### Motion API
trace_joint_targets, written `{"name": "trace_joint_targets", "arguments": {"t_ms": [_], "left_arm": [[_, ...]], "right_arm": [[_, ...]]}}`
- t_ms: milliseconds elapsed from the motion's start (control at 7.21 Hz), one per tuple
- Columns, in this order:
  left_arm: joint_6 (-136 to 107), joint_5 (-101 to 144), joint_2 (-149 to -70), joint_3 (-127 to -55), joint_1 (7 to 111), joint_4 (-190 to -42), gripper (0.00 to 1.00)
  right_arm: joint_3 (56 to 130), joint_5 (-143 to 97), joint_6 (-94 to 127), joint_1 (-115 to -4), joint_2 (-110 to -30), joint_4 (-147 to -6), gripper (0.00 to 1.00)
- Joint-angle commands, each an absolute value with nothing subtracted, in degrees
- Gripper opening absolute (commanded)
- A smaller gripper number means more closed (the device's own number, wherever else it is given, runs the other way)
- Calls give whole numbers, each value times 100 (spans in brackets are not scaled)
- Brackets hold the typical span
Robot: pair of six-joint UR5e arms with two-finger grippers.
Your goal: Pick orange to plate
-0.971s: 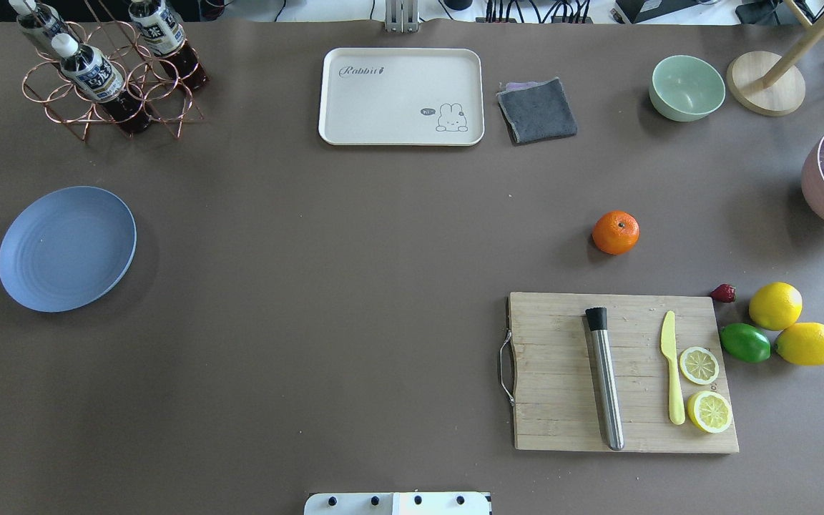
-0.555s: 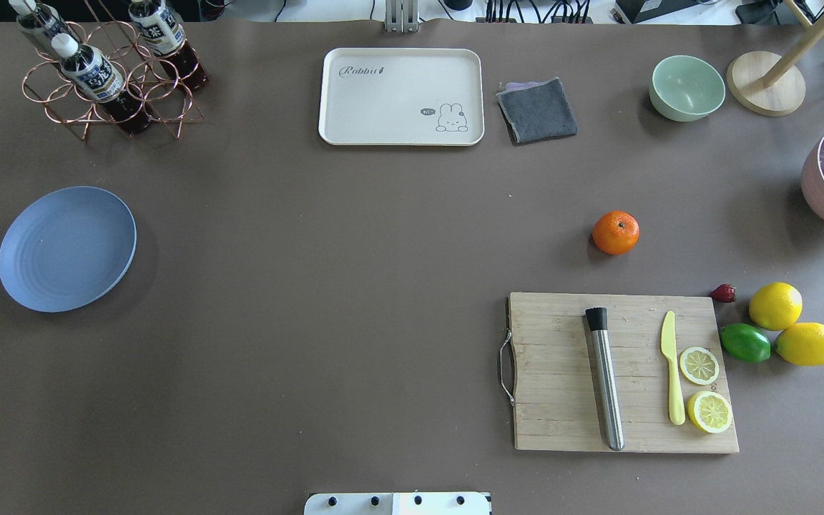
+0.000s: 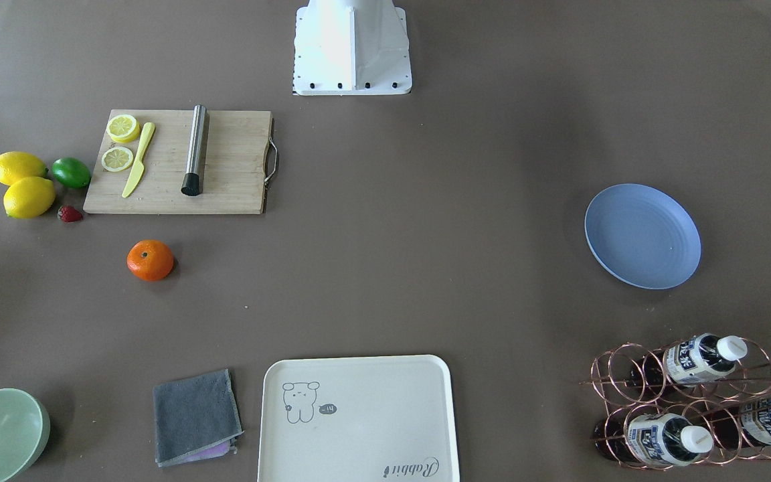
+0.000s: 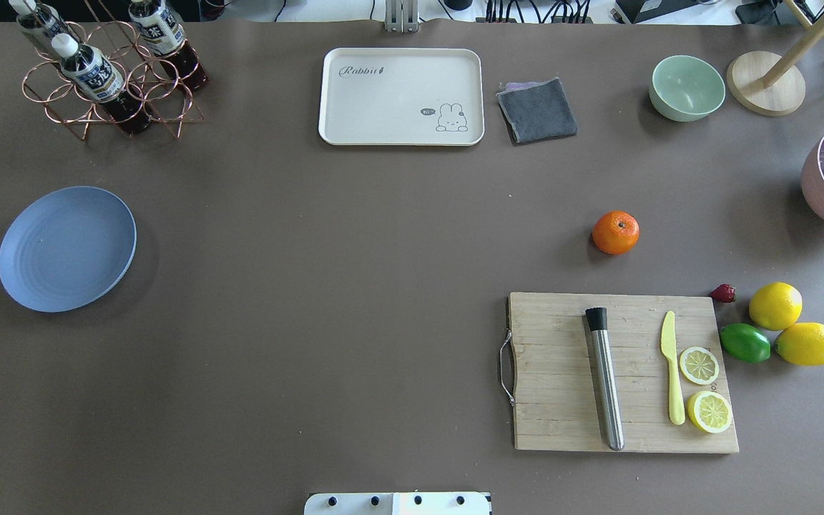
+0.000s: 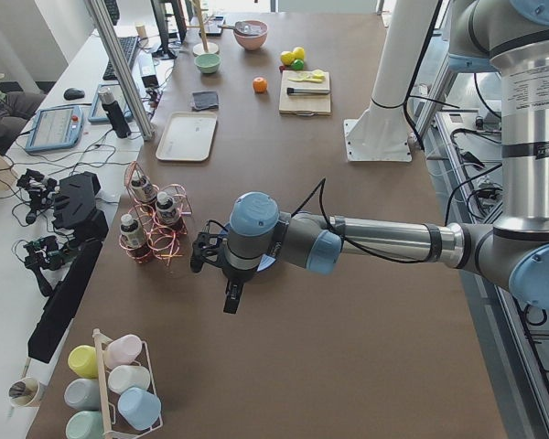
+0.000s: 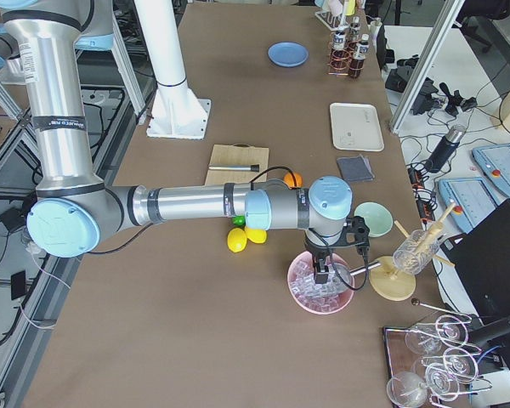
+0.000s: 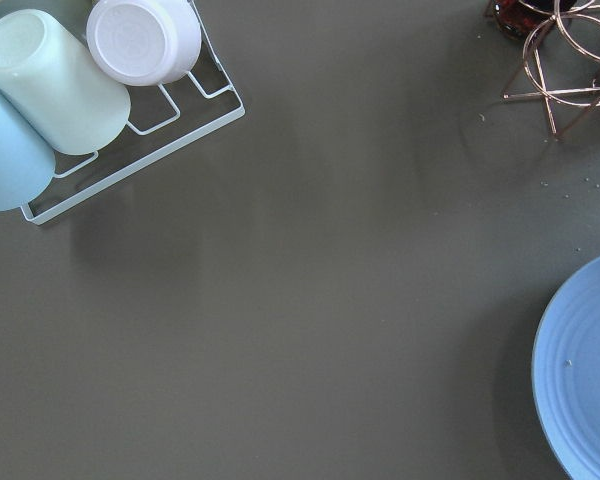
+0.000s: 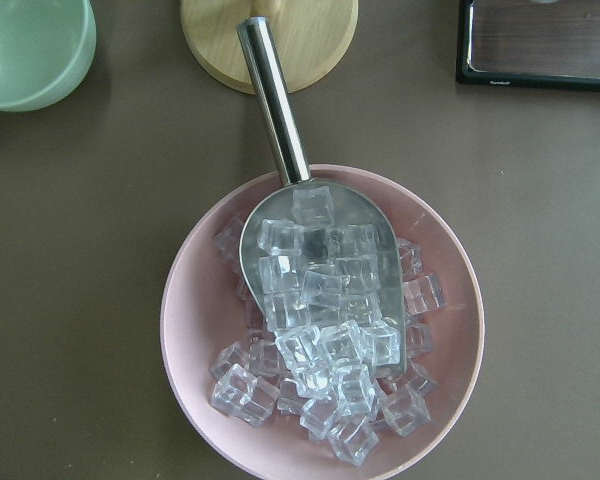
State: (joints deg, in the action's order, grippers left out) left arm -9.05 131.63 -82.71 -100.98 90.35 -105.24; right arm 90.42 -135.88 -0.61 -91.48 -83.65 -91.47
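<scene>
The orange (image 4: 615, 232) lies alone on the brown table just beyond the cutting board; it also shows in the front view (image 3: 150, 260) and far off in the left view (image 5: 260, 85). The pale-blue plate (image 4: 67, 249) sits bare at the table's left side, its rim entering the left wrist view (image 7: 590, 380). My left gripper (image 5: 231, 294) hangs over the table's left end, near the plate and far from the orange. My right gripper (image 6: 321, 270) hovers above the pink ice bowl. Neither shows in the overhead or wrist views, but both are open.
A cutting board (image 4: 623, 372) carries a steel muddler, yellow knife and lemon slices. Two lemons (image 4: 775, 305), a lime (image 4: 744, 342) and a strawberry lie to its right. Cream tray (image 4: 401, 96), grey cloth, mint bowl (image 4: 687, 87), bottle rack (image 4: 108, 71), pink ice bowl (image 8: 320, 320), cup rack (image 7: 90, 90).
</scene>
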Motion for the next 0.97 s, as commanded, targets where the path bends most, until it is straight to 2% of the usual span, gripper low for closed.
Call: {"name": "trace_joint_targets", "arguments": {"t_ms": [0, 832], "left_arm": [[-905, 13166, -8271, -10090, 9035, -10529, 98], [-897, 13236, -8279, -10151, 9035, -10538, 98]], "right_arm": [[9053, -13588, -62, -9141, -8367, -9149, 100], [9070, -13605, -62, -9141, -8402, -9149, 100]]}}
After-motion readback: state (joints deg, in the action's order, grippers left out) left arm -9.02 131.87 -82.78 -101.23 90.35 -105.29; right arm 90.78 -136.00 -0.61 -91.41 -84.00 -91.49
